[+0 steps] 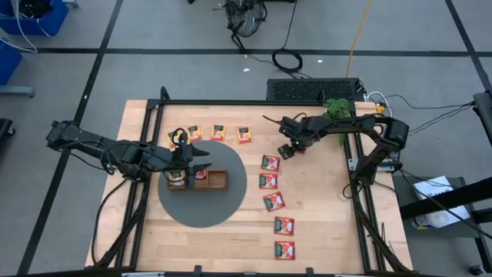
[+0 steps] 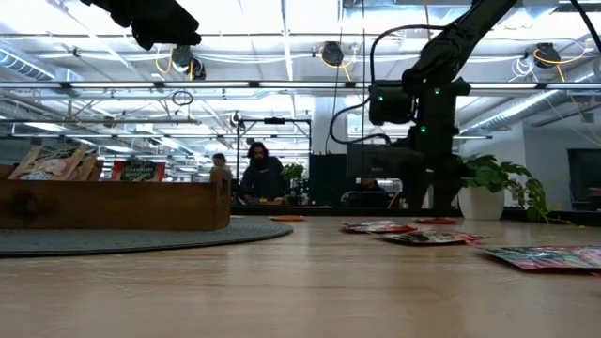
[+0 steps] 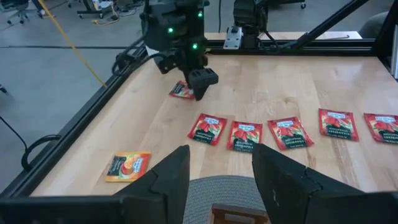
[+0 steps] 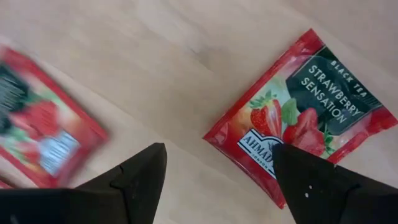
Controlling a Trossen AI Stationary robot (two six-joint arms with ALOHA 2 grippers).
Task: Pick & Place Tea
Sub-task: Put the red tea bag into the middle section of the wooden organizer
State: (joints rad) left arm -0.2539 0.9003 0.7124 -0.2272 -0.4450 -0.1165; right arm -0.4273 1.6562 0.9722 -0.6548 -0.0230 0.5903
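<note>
- The right gripper (image 4: 217, 177) hovers low over a red strawberry packet (image 4: 303, 112) at the head of the red row (image 1: 270, 181) on the table (image 1: 323, 231), jaws wide and empty; the packet sits off to one side of the gap rather than between the fingers, so closing from here would likely pinch only a corner or nothing
- These packets lie flat on the wood; a finger that comes down too shallow could skate over the foil and push it away, and one that comes down hard could jam against the table
- A neighbouring red packet (image 4: 43, 124) lies near; a wide descent might drag it out of line
- The left gripper (image 3: 217, 180) hangs above the wooden tray (image 1: 209, 180) on the grey mat (image 1: 231, 201), jaws partly spread and holding nothing; both arms heading for the tray could crowd each other there
- Orange packets (image 1: 219, 133) wait in a row behind the tray; some tea stands in the tray already, and a careless drop may tip those or land in the wrong compartment
</note>
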